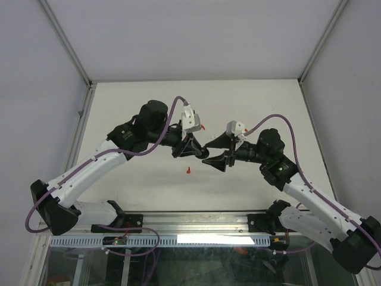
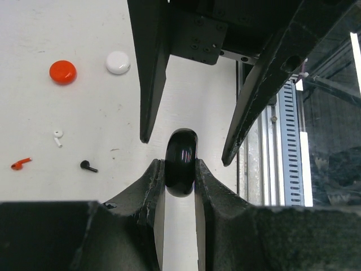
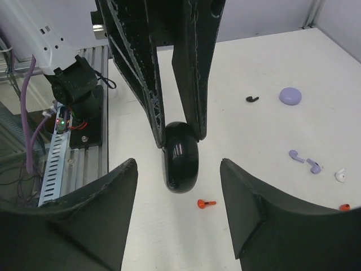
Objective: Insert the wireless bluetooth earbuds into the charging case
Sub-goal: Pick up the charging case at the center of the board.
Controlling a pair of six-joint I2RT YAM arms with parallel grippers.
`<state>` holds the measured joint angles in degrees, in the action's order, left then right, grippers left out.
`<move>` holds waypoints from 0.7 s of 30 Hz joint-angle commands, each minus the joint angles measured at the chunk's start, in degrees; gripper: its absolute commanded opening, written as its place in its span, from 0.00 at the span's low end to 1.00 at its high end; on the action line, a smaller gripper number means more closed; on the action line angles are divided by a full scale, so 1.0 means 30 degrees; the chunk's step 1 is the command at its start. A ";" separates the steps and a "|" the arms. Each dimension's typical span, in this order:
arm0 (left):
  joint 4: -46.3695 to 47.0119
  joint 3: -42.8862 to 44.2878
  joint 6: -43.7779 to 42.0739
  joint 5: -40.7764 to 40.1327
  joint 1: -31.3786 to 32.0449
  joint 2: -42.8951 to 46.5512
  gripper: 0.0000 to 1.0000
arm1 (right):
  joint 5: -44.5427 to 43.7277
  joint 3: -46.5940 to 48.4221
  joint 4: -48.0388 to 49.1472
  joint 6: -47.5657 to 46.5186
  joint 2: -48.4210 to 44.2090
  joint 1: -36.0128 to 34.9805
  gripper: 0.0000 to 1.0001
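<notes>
White table inside a pale-walled booth, edged with metal hardware.
The table [image 1: 250, 101] is matte white, with faint grey scuffs showing in the left wrist view. Plain light walls [image 1: 190, 36] rise behind it and on both sides, joined by slim grey metal corner posts [image 1: 65, 42]. Along the near edge runs an aluminium rail [image 1: 196, 221], and just in front of it a slotted white cable duct [image 1: 77, 241]. Below that sits a dark glassy panel [image 1: 196, 265], with a bright strip of light [image 1: 211, 239] along its upper edge.

Four cases: black case [image 2: 181, 162], red case [image 2: 62, 71], white case [image 2: 118, 62], lavender case [image 3: 290, 96]. The right wrist view holds six buds: two lavender buds [image 3: 293, 154] [image 3: 313, 165], two red buds [image 3: 206, 203] [image 3: 344, 207], one black bud [image 3: 252, 99], one white bud [image 3: 340, 175].
</notes>
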<state>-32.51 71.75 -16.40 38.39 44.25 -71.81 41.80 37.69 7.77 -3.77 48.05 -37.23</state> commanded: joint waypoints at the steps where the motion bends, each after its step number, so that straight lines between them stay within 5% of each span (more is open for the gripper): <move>1: -0.0632 0.1339 -0.1680 -0.1460 0.0587 -0.0051 0.00 | 0.1266 0.0734 0.1128 -0.0623 0.0551 0.0018 0.61; 21: -0.1496 0.1927 -0.2208 -0.2478 0.1393 -0.0643 0.00 | 0.2829 0.1431 -0.0729 -0.1588 0.1767 0.0019 0.30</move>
<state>-38.63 74.89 -21.21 31.75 48.03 -73.84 47.07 38.37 5.32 -6.85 53.04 -36.99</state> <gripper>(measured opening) 0.211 0.352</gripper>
